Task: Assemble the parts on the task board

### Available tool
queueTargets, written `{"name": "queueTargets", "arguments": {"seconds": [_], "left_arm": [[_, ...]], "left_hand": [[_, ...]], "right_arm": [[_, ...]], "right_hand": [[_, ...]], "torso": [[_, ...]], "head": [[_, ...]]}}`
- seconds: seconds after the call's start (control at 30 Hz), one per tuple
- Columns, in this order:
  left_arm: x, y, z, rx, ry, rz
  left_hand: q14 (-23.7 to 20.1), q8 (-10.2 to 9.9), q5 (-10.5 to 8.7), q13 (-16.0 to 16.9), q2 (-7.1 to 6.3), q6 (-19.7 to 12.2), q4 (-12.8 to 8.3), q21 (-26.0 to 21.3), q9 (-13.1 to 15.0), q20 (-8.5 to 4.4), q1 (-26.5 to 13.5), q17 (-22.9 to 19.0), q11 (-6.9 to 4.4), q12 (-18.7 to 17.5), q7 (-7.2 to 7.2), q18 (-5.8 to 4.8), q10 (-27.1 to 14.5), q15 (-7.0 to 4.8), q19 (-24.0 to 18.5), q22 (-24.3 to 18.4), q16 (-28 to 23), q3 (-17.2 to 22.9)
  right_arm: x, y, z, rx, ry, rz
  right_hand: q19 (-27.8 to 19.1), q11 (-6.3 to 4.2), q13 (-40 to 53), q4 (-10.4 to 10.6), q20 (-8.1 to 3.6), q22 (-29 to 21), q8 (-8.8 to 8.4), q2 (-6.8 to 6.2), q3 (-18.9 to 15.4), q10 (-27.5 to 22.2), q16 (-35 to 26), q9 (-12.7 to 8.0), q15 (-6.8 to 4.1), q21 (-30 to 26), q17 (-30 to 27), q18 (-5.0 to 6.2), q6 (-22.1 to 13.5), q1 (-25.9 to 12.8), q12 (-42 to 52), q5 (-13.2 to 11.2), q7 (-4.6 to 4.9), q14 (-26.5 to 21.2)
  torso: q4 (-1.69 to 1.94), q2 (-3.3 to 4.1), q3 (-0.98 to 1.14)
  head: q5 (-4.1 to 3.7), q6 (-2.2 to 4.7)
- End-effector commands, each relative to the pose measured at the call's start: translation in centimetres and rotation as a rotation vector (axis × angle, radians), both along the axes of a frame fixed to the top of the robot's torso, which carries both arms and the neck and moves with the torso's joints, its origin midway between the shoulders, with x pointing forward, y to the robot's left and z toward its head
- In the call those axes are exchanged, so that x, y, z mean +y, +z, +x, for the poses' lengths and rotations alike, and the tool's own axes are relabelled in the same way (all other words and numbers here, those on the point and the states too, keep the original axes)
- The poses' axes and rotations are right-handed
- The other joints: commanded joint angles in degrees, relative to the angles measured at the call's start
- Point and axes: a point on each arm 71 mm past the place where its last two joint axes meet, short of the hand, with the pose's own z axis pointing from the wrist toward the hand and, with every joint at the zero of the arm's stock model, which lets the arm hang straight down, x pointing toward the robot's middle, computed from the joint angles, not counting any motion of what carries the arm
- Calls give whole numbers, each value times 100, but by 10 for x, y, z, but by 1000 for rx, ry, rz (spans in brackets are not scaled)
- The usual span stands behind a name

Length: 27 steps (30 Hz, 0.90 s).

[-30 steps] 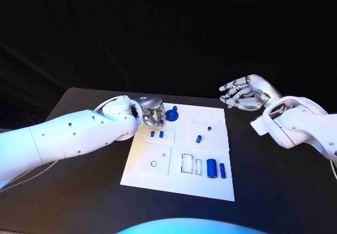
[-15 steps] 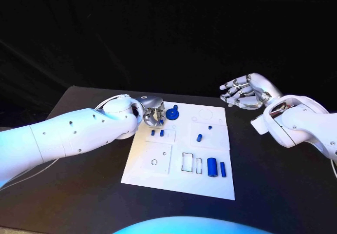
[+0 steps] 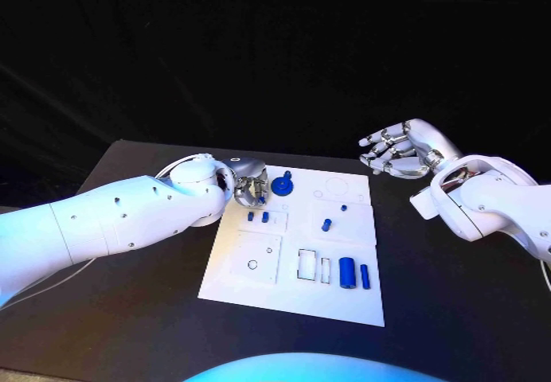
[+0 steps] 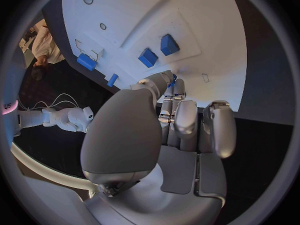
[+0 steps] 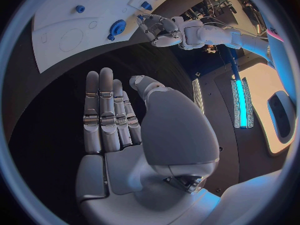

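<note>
Left hand (image 3: 247, 189) at the board (image 3: 345, 298) far edge.
Its fingers touch a small blue part (image 3: 281, 188); grip unclear. Right hand (image 3: 398, 151) empty, fingers apart.

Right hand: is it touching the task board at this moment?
Apart. The right wrist view shows the right hand open over bare black table, with a dark gap between its fingertips and the task board edge.

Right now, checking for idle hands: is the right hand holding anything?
No. The right hand is open, fingers extended, hovering off the board.
</note>
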Motion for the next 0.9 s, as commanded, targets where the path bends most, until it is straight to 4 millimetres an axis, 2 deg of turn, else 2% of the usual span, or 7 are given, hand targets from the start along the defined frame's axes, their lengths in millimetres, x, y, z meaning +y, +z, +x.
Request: {"name": "queueTargets", "arguments": {"seconds": [0.03, 0.2, 0.43, 0.9], "left_arm": [[-1, -1, 0, 11, 2, 29], [-1, -2, 0, 15, 2, 33], [-3, -3, 1, 17, 0, 34], [-9, -4, 2, 14, -9, 27]], "left_hand": [[12, -17, -28, 9, 12, 46, -12, 29, -4, 3, -39, -5, -17, -37, 0, -34, 39, -11, 85, 932, -8, 19], [11, -14, -30, 12, 15, 55, -15, 36, -5, 2, -43, -15, -20, -37, -2, -36, 49, -14, 90, 937, -11, 21], [12, -12, -31, 13, 17, 59, -17, 43, -6, 1, -46, -11, -22, -36, -3, -37, 53, -15, 94, 942, -7, 22], [10, -12, -34, 15, 17, 62, -17, 40, -7, 0, -53, -24, -22, -38, -2, -37, 57, -16, 92, 940, -13, 21]], "right_arm": [[1, 0, -1, -6, 7, -2], [2, 0, -1, -5, 8, -2], [2, 0, -1, -4, 10, -2], [2, 0, -2, -4, 10, -2]], "right_hand": [[-31, -5, -5, -31, 8, 5, 24, 37, -4, 34, -36, 6, -7, 10, 5, 13, 12, -5, -39, -22, 6, 12], [-31, -5, -5, -31, 8, 5, 24, 37, -4, 34, -36, 6, -7, 10, 5, 13, 12, -5, -39, -22, 6, 12], [-31, -5, -5, -31, 8, 5, 24, 37, -4, 34, -36, 6, -7, 10, 5, 13, 12, -5, -39, -22, 6, 12], [-31, -5, -5, -31, 8, 5, 24, 37, -4, 34, -36, 6, -7, 10, 5, 13, 12, -5, -39, -22, 6, 12]], "torso": [[3, 7, 3], [-6, 7, -2], [-2, 6, 8], [-1, 7, 1]], "head": [[6, 9], [15, 4], [2, 10], [-5, -6]]}}
